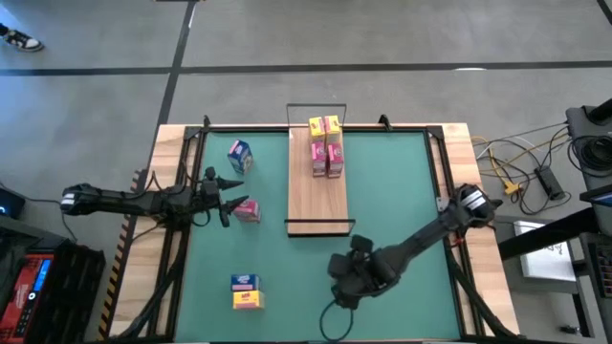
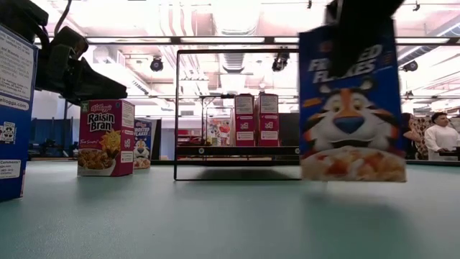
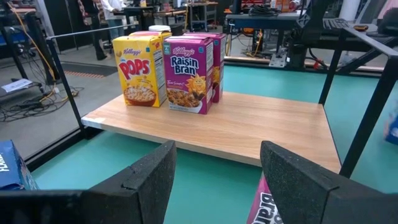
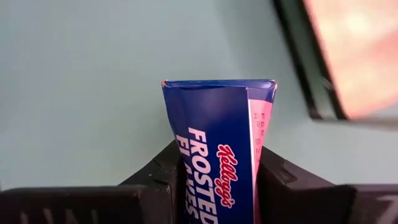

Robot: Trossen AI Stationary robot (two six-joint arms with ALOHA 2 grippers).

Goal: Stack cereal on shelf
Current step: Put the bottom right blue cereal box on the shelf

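While the right gripper (image 4: pixel 214 180) clamps a blue Frosted Flakes box (image 4: pixel 217 143) and holds it clear of the green table (image 1: pixel 382 191), near the shelf's (image 1: pixel 316 196) closer end, the left gripper (image 1: pixel 222 199) hovers with fingers apart just beside a pink Raisin Bran box (image 1: pixel 248 210). Four boxes (yellow and pink) (image 1: pixel 325 145) stand together at the shelf's far end. Another blue box (image 1: pixel 239 156) stands left of the shelf, and a blue-and-yellow pair (image 1: pixel 246 290) sits near the table's front edge.

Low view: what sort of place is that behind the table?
Probably a robotics lab or workshop: exposed ceiling ducts, workbenches with gear, a person at the far right.
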